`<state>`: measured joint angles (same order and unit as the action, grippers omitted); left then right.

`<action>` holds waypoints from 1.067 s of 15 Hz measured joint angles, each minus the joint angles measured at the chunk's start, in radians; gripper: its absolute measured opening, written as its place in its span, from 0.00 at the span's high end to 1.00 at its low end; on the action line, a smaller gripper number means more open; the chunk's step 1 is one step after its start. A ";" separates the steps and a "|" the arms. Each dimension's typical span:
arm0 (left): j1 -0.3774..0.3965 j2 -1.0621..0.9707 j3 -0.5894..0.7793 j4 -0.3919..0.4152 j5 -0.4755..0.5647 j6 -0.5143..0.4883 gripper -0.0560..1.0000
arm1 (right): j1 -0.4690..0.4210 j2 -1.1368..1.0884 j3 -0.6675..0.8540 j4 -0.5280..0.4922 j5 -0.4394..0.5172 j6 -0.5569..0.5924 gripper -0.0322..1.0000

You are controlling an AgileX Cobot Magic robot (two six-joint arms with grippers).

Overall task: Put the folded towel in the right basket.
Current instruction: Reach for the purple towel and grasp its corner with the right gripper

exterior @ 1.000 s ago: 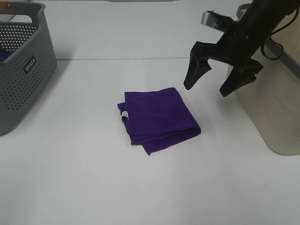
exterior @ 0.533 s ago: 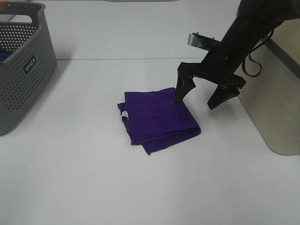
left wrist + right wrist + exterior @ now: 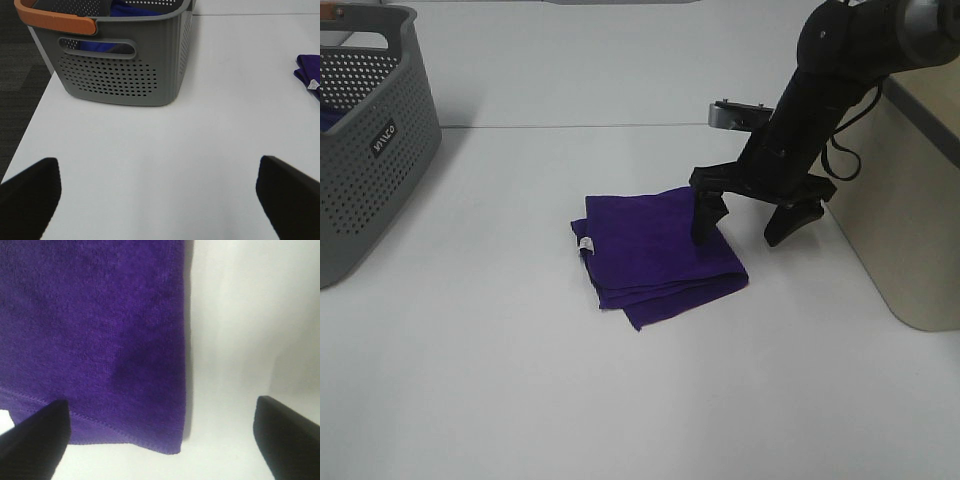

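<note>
The folded purple towel (image 3: 655,252) lies flat on the white table in the middle of the exterior high view. My right gripper (image 3: 743,228) is open and low over the towel's right edge, one finger (image 3: 705,218) on the towel, the other over bare table. In the right wrist view the towel (image 3: 95,340) fills the space on one side and its edge runs between the open fingertips (image 3: 35,432). The right basket (image 3: 910,200) is beige and stands at the right edge, behind the arm. My left gripper (image 3: 160,197) is open and empty over bare table.
A grey perforated basket (image 3: 365,130) with an orange handle stands at the far left and holds blue cloth; it also shows in the left wrist view (image 3: 120,55). The table's left edge (image 3: 30,125) drops to dark floor.
My right gripper has come down and to the left from beside the beige basket to the towel's right edge, staying open. The towel has not moved.
</note>
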<state>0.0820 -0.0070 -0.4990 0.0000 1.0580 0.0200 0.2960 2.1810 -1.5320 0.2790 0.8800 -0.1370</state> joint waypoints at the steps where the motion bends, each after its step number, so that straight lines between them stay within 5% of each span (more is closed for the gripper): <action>1: 0.000 0.000 0.000 0.000 0.000 0.000 0.01 | 0.000 0.010 0.000 0.008 0.000 0.003 0.05; 11: 0.000 0.000 0.000 0.000 0.000 0.000 0.01 | 0.000 0.061 -0.006 0.075 0.002 -0.001 0.05; 16: 0.000 0.000 0.000 0.000 0.000 0.000 0.01 | 0.042 0.085 -0.013 0.207 0.000 -0.011 0.08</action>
<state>0.0820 -0.0070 -0.4990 0.0000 1.0580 0.0200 0.3380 2.2660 -1.5450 0.4860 0.8800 -0.1480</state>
